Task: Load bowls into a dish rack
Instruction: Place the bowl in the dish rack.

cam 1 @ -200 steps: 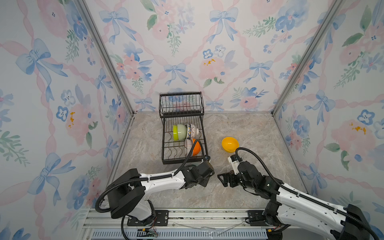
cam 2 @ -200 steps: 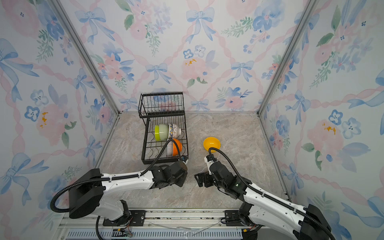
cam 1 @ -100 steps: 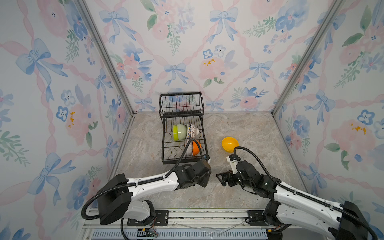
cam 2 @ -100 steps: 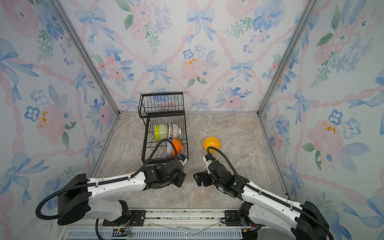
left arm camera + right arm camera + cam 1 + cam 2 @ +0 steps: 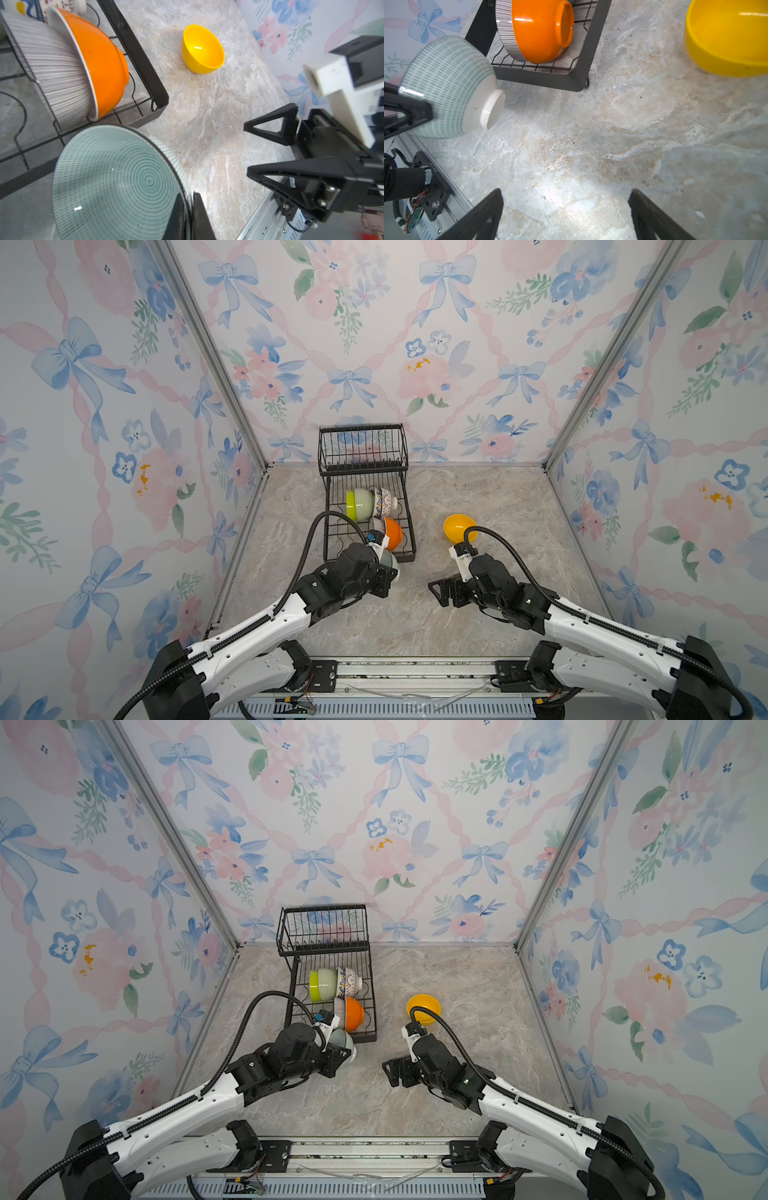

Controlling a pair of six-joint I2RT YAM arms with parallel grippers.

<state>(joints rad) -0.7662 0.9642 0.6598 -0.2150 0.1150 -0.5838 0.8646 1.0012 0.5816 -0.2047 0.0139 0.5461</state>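
Floral wallpaper [image 5: 415, 344] closes three sides of a marble-pattern table [image 5: 419, 626]. The dish rack [image 5: 537, 79] stands against the far edge, left of centre.

**Bowl positions**
- Lower tray, far end: lime green bowl [image 5: 359, 504] and patterned bowl [image 5: 384, 502], both on edge and touching.
- Lower tray, near end: white ribbed bowl [image 5: 52, 68] with the orange bowl [image 5: 392, 533] nested against it.
- Table, right of the rack and apart from it: yellow bowl [image 5: 459, 528], mouth up.
- Just in front of the rack's near edge: pale teal bowl [image 5: 116, 182], tipped on its side and apparently clear of the table.

**Claw state**
- Left claw [image 5: 188, 209]: closed on the rim of the pale teal bowl, one finger inside and one outside.
- Right claw [image 5: 565, 193]: jaws wide apart, empty, low over bare table near the front edge.

**Handling**
The pale teal bowl looks like glazed ceramic: rigid, fairly heavy for its size, slick and liable to chip on the wires. A rim pinch carries the weight off-centre, so the bowl may pivot; seat it gently into a free slot. The yellow bowl looks like light plastic; grip it at the rim, as it may slide when touched.
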